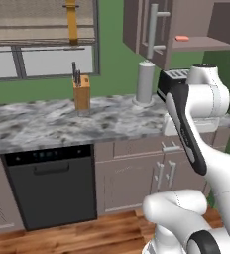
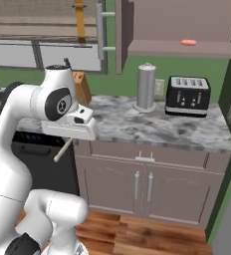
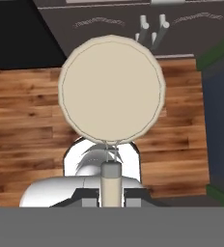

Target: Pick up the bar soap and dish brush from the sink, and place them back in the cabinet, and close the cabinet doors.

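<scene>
dish brush [image 3: 111,91] handle clamped between jaws

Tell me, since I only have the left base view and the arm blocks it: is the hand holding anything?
Observer: Yes. In the hand view the hand is shut on the dish brush, gripping its thin handle, with the round head out in front.
Operator: Which way is the hand pointing?
Observer: Downward, it seems. The wooden floor lies behind the brush head, with low cupboard handles at the top of that view.
</scene>
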Robot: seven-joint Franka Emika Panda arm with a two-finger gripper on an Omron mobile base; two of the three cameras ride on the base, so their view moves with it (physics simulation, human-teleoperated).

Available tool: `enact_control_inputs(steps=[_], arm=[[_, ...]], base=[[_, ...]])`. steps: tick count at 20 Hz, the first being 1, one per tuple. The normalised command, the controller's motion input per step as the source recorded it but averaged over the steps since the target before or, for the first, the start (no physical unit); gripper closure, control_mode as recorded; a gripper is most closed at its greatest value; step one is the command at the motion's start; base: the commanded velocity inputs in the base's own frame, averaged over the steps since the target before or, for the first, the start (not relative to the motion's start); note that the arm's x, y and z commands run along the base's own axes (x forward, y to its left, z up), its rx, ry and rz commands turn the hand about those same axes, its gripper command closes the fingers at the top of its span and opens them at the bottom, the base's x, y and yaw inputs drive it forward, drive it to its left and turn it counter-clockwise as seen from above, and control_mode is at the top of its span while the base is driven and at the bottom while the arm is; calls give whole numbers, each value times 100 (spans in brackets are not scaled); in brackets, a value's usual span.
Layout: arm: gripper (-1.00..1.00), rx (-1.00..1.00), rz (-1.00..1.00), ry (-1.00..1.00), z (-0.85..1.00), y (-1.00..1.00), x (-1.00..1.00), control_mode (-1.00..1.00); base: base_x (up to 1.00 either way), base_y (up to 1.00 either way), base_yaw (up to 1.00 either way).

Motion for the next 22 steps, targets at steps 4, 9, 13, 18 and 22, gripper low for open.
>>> enact_control_inputs(steps=[4, 9, 13, 18, 22], arm=[[100, 0, 0, 0, 0, 0, 0, 100], [100, 0, 0, 0, 0, 0, 0, 100], [100, 0, 0, 0, 0, 0, 0, 100], [100, 0, 0, 0, 0, 0, 0, 100], [100, 0, 0, 0, 0, 0, 0, 100]], base=[[78, 0, 8], [58, 0, 2], [41, -7, 0], [26, -55, 0], [4, -92, 0]])
